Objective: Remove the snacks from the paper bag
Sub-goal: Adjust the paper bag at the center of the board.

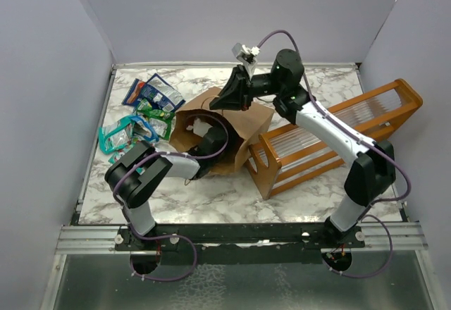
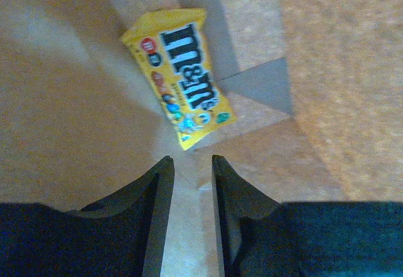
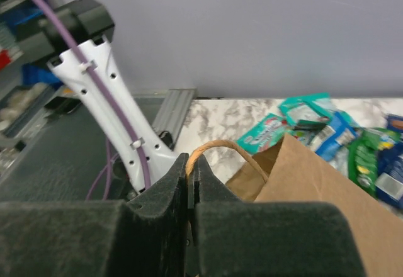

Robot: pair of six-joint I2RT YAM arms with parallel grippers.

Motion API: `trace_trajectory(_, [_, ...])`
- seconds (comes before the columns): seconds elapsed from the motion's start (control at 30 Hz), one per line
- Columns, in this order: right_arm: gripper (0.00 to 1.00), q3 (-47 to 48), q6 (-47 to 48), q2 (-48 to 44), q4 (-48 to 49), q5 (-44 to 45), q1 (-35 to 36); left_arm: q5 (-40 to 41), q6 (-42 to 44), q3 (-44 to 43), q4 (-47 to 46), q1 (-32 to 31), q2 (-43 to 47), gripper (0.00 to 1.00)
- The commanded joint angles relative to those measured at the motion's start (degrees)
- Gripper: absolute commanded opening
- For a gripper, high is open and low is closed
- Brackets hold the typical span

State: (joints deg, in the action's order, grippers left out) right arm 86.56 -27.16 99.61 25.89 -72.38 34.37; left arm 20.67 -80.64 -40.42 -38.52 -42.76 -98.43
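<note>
The brown paper bag (image 1: 250,132) lies mid-frame on the marble bench (image 1: 211,197); shiny snack packets (image 1: 141,116) left, orange wooden rack (image 1: 331,141) right, yellow snack packet (image 2: 179,75) inside.

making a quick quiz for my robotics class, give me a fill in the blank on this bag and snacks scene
1. The right hand is shut on the paper bag's looped ____.
2. The M&M's packet lying inside the bag, ahead of the left hand, is ____ in colour.
3. In the top view, the snack packets already out lie on the marble table to the bag's ____.
Missing words: handle; yellow; left
</note>
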Motion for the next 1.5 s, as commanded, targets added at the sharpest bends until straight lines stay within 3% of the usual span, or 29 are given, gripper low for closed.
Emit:
trace_trajectory(0.0, [0.02,1.00,21.94,-6.68,-30.40,18.51,-0.36,1.60,-3.63,-1.22,-0.89,-0.21,-3.64,0.34])
trace_trajectory(0.1, [0.02,-1.59,23.42,-10.11,-34.07,28.46,-0.36,2.46,-2.93,-1.48,-2.11,-0.08,-4.60,0.36])
trace_trajectory(0.2, [0.02,-3.00,26.60,-11.84,-36.49,31.51,-0.36,1.52,-1.73,-1.72,-3.54,0.98,-5.36,0.37])
trace_trajectory(0.47, [0.02,8.17,36.31,0.00,-38.62,9.11,0.20,-0.37,-2.38,-1.08,-8.97,5.76,-7.73,0.37])
trace_trajectory(0.77, [0.02,30.12,46.10,14.81,-52.98,3.06,2.45,-4.06,-0.42,-2.62,-14.67,14.06,-10.55,0.37])
trace_trajectory(0.9, [0.02,34.65,49.27,16.87,-57.94,2.64,2.43,-4.48,3.06,-5.79,-13.16,17.62,-10.61,0.37])
trace_trajectory(1.17, [0.02,24.99,50.39,10.57,-57.78,3.30,2.46,-2.65,4.97,-1.77,-12.07,21.75,-4.27,0.37])
trace_trajectory(1.33, [0.02,11.20,49.04,1.22,-50.78,7.08,2.46,-1.27,4.89,3.36,-13.22,21.75,-0.38,0.37])
trace_trajectory(1.47, [0.02,3.67,40.09,-3.52,-39.83,16.93,2.41,-3.12,6.79,4.63,-13.41,21.44,0.88,0.37])
